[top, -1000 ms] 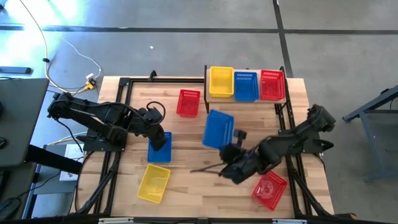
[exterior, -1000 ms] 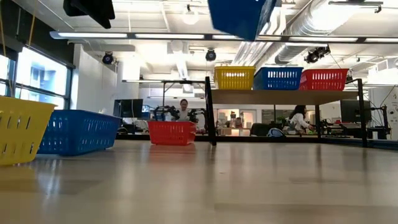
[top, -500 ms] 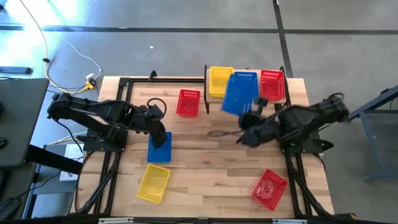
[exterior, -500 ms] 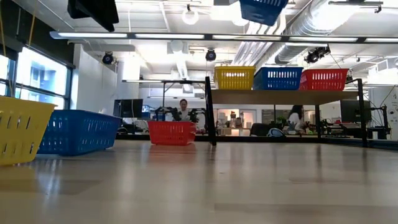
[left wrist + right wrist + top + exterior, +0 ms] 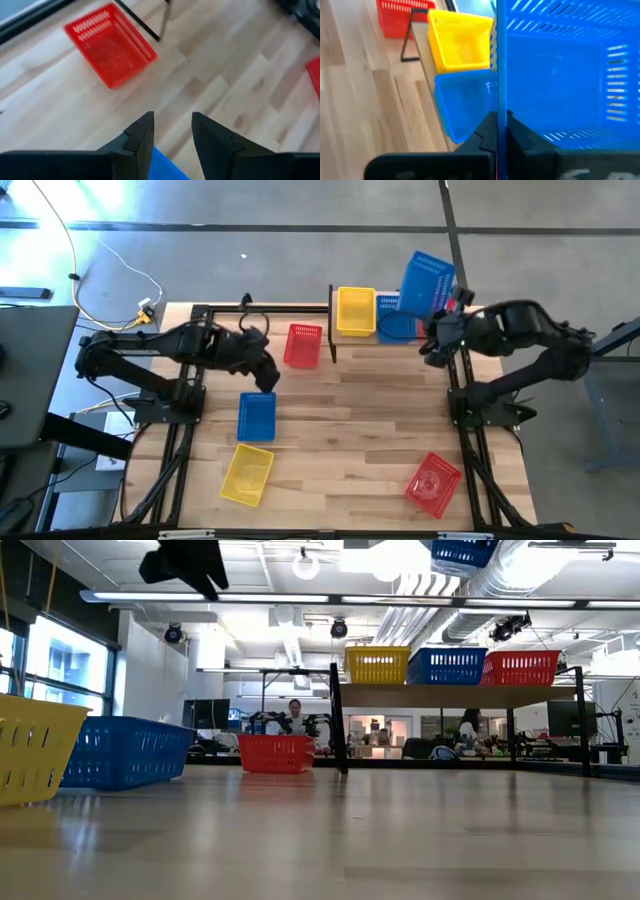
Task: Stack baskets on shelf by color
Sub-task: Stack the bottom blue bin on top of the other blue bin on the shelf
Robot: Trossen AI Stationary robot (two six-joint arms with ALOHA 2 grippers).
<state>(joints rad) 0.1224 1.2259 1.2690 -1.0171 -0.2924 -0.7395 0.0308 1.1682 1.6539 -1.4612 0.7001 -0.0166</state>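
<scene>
My right gripper (image 5: 438, 332) is shut on a blue basket (image 5: 427, 282), held high over the shelf (image 5: 337, 333) at the table's far edge. On the shelf stand a yellow basket (image 5: 378, 665), a blue basket (image 5: 447, 666) and a red basket (image 5: 520, 667) side by side. My left gripper (image 5: 268, 376) hangs open above the table, between a red basket (image 5: 302, 345) and a blue basket (image 5: 256, 417) that rest on their bottoms. Its fingers (image 5: 142, 137) have nothing between them. My right gripper pinches one side wall of the blue basket at its rim (image 5: 500, 95), one finger inside the basket and one outside. The basket is lifted clear, tilted, and reaches beyond the fingers toward the far edge above the shelf's blue basket (image 5: 465, 105).
A yellow basket (image 5: 247, 475) lies near the table's front left and a tilted red basket (image 5: 433, 484) at the front right. The shelf's black legs (image 5: 162, 20) stand on the tabletop next to the loose red basket. Bare wood lies in the table's middle.
My right gripper has swung from the table's near right up and toward the far edge, carrying the blue basket from mid-table height to above the shelf. My left gripper has drawn away from the blue basket on the table, toward the far edge, staying open.
</scene>
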